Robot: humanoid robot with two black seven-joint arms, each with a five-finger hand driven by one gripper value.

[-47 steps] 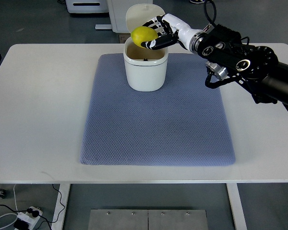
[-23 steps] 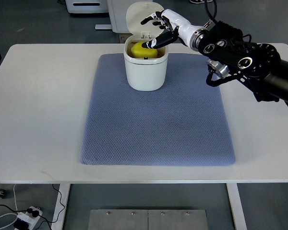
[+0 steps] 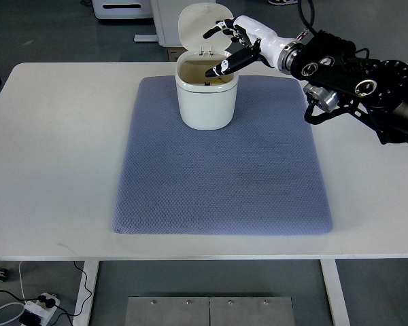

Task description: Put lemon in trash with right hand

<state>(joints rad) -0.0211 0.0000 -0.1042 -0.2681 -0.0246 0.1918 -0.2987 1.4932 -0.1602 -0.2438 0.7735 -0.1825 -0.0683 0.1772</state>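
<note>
Your right hand's fingers (image 3: 221, 66) are spread and hold nothing, the dark thumb tip over the middle of the trash bin's opening, the other fingertips in front of the open lid. A second ago they were clamped on the lemon above the opening; half a second ago it lay yellow at the mouth of the bin, and now only a faint yellowish patch shows deep inside (image 3: 221, 79), so you can take it as dropped in. Its long axis and heading cannot be told from here, since it is nearly hidden by the rim and your fingers. The right hand (image 3: 236, 44) has drawn slightly back to the right. The lid stands open behind. The bin sits on the blue mat (image 3: 221, 176) on the table (image 3: 54, 136).
</note>
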